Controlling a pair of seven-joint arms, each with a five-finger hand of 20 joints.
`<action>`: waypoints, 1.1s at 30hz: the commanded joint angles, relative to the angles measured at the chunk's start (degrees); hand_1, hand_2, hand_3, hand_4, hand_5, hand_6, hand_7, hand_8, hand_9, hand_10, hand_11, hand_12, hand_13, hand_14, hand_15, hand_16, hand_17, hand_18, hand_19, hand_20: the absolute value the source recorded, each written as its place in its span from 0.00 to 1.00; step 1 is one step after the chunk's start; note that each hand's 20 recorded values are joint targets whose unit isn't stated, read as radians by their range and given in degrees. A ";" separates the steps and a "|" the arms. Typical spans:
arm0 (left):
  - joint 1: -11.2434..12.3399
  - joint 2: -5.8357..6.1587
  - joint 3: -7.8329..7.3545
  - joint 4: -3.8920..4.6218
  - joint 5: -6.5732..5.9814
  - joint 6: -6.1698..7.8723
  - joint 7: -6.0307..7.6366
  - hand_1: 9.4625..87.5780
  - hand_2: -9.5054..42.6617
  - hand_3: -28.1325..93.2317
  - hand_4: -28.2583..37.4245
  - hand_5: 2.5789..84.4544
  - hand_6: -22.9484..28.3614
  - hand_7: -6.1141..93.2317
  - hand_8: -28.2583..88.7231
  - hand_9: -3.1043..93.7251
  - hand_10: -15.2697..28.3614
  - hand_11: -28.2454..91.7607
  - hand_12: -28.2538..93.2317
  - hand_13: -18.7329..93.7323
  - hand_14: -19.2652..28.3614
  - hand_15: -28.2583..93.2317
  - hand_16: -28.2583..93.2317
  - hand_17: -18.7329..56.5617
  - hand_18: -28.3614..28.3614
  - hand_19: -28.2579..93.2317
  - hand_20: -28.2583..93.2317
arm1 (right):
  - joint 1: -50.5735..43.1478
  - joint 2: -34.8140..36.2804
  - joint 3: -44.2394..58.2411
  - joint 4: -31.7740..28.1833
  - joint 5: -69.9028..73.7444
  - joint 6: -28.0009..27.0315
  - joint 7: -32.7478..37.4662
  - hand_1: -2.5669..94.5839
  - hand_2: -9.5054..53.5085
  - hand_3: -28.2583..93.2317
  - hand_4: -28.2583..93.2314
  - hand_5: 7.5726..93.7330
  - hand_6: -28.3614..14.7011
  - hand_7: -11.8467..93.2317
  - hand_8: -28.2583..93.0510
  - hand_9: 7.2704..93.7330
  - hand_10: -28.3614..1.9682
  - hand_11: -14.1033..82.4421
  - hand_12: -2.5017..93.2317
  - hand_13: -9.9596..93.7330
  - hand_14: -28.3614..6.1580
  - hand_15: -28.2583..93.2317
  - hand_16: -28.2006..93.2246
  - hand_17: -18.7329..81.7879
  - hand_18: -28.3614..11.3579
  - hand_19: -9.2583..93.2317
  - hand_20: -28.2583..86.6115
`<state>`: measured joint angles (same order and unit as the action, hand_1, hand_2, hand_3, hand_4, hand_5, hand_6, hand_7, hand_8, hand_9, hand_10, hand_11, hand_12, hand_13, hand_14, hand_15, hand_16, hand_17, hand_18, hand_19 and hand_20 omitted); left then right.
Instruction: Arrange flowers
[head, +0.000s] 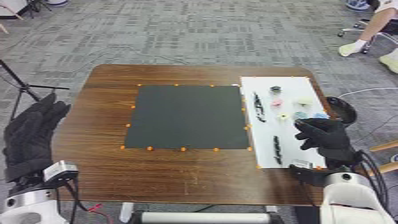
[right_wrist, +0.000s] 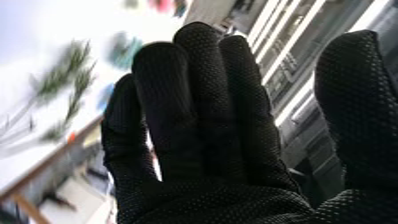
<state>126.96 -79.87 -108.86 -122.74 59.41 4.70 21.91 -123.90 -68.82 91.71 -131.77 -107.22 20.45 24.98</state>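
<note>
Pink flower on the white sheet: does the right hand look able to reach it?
Likely yes: the open right hand is near the pink flower, and only low things, like the yellow flower, seem between.

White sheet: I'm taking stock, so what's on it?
The white sheet holds two sprigs, pink, yellow, blue and cream flowers and a dark piece; anything behind the right hand can't be seen.

I have my left arm (head: 34, 205) and right arm (head: 348, 202) in from the bottom edge, my left hand (head: 28, 137) with loose fingers pointing ahead, and my right hand (head: 327, 136) with fingers (right_wrist: 202, 110) nearly straight, thumb (right_wrist: 354, 100) well apart.
</note>
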 joint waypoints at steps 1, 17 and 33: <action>0.45 -0.35 -0.93 -1.24 0.27 -1.11 -1.13 0.26 0.14 0.80 0.12 0.59 0.51 0.20 0.18 0.55 0.68 0.41 0.33 0.51 0.79 0.44 0.23 0.34 0.74 0.34 0.41 | 2.36 3.20 -2.77 -0.65 -10.12 -3.18 3.11 0.40 0.00 0.75 0.10 0.68 0.59 0.32 0.18 0.82 0.50 0.48 0.30 0.80 0.54 0.77 0.49 0.50 0.08 0.81 0.74; 0.97 -0.22 -1.43 -1.90 0.43 -1.00 -1.75 0.26 0.14 0.80 0.13 0.59 0.51 0.20 0.18 0.54 0.68 0.41 0.33 0.51 0.80 0.44 0.23 0.34 0.73 0.34 0.41 | 7.91 5.81 -11.03 8.05 -29.97 -14.52 8.47 0.43 0.00 0.73 0.09 0.69 0.59 0.44 0.20 0.91 0.58 0.55 0.38 0.92 0.71 0.80 0.54 0.65 0.14 0.94 0.70; 1.30 -0.15 -1.96 -2.55 0.84 -1.59 -2.15 0.27 0.13 0.80 0.13 0.59 0.51 0.20 0.18 0.54 0.69 0.41 0.33 0.51 0.80 0.44 0.23 0.35 0.73 0.34 0.41 | 8.99 6.72 -12.98 10.38 -36.21 -23.58 11.81 0.44 0.00 0.71 0.10 0.58 0.56 0.57 0.20 0.86 0.55 0.62 0.42 0.96 0.79 0.78 0.54 0.70 0.21 0.96 0.66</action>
<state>127.60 -79.85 -110.50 -124.44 59.83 3.88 20.27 -115.00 -62.83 79.02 -121.22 -142.26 1.67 35.42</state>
